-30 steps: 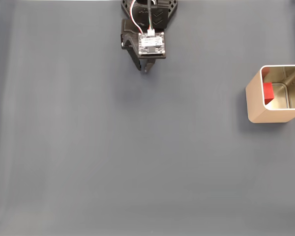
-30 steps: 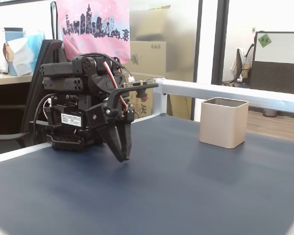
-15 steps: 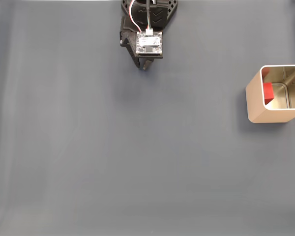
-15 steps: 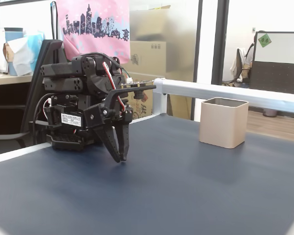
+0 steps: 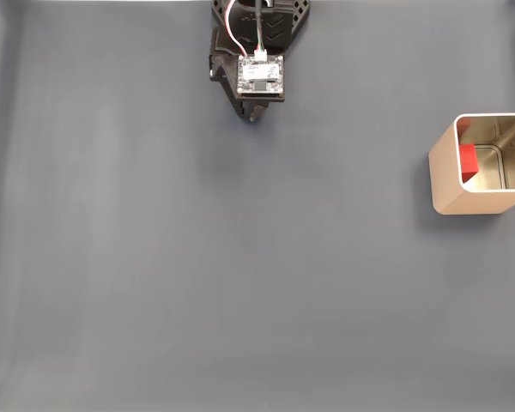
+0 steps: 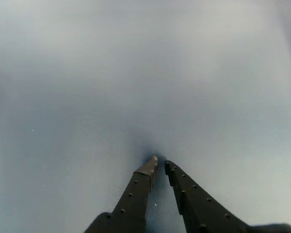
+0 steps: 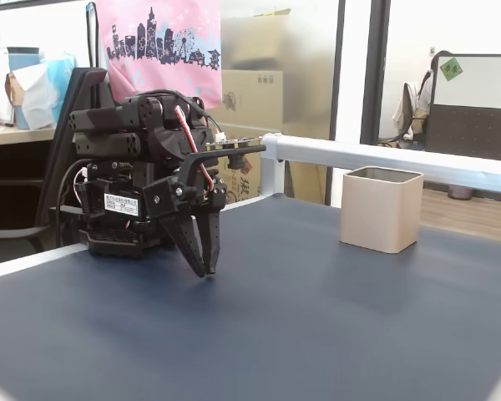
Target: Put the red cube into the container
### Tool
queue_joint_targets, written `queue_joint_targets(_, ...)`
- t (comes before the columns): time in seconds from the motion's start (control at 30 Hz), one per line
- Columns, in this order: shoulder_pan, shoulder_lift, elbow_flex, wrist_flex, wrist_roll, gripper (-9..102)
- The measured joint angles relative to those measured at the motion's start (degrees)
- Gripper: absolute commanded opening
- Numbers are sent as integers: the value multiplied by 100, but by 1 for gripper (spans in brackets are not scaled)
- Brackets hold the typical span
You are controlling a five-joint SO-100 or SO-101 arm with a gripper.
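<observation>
Nearest in the wrist view: gripper (image 6: 160,164) pointing down at bare blue-grey table (image 6: 87,97), two black fingers (image 6: 136,194) drawn almost together, a thin gap left at the tips, nothing between them. Tips seemingly just above the surface, contact hard to judge through the blur. In a fixed view from the side, gripper (image 7: 205,269) hanging below the folded black arm (image 7: 142,167), tips low over the dark table (image 7: 317,334) near its left end. In a fixed view from above, gripper (image 5: 252,117) at the top centre, tucked under the arm (image 5: 259,51). Well apart to the right, container (image 5: 463,193) at the picture's right edge, upright, open mouth up. Inside it, red cube (image 5: 468,163) on the shiny floor against the left wall. From the side, container (image 7: 381,209) standing farther back on the table, beige walls, contents hidden. Beyond, cardboard boxes (image 7: 250,100) and a pink skyline cloth (image 7: 157,46)
</observation>
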Motion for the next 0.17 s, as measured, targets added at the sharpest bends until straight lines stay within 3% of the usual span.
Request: queue_joint_targets(0.17, 0, 0, 0, 0, 0, 1)
